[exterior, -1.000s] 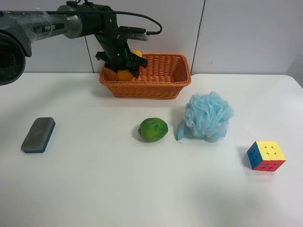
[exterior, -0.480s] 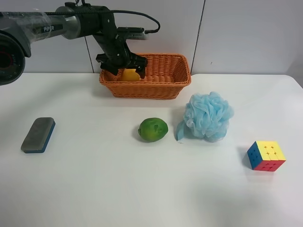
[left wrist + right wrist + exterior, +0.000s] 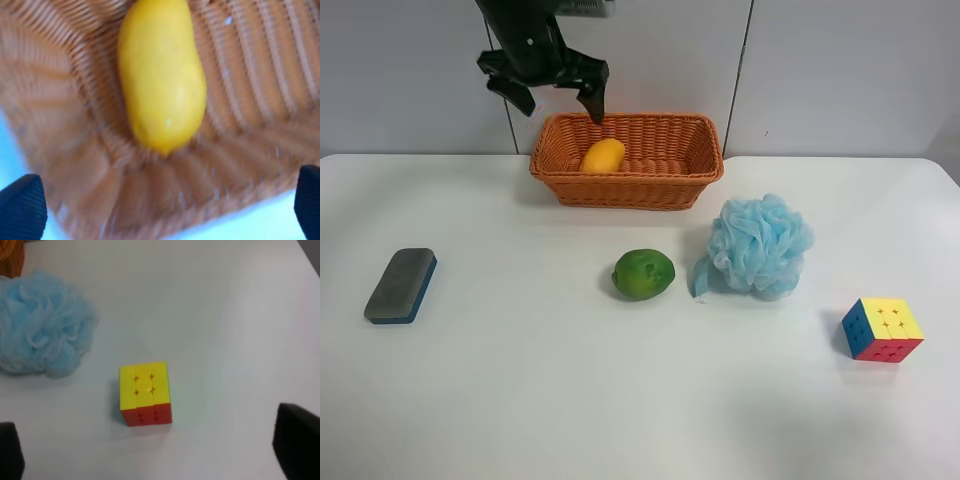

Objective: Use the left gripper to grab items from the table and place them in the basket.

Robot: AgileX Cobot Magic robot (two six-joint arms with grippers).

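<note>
The yellow-orange mango [image 3: 602, 155] lies loose in the wicker basket [image 3: 665, 185] at the table's far edge; it also shows in the left wrist view [image 3: 161, 75]. My left gripper [image 3: 552, 95] is open and empty, raised above the basket's left end. On the white table [image 3: 520, 380] lie the green fruit [image 3: 643, 273], the blue bath pouf [image 3: 758, 246], the puzzle cube [image 3: 883, 329] and the eraser block [image 3: 400, 285]. My right gripper [image 3: 150, 450] hovers open, facing the cube [image 3: 145, 393] from a distance.
A grey panelled wall [image 3: 840, 70] stands behind the basket. The pouf [image 3: 42, 330] lies close to the cube in the right wrist view. The basket's woven floor [image 3: 235, 75] fills the left wrist view.
My left gripper let go of the mango inside the basket, opened, and rose up and away from it. The mango now rests on the basket floor.
</note>
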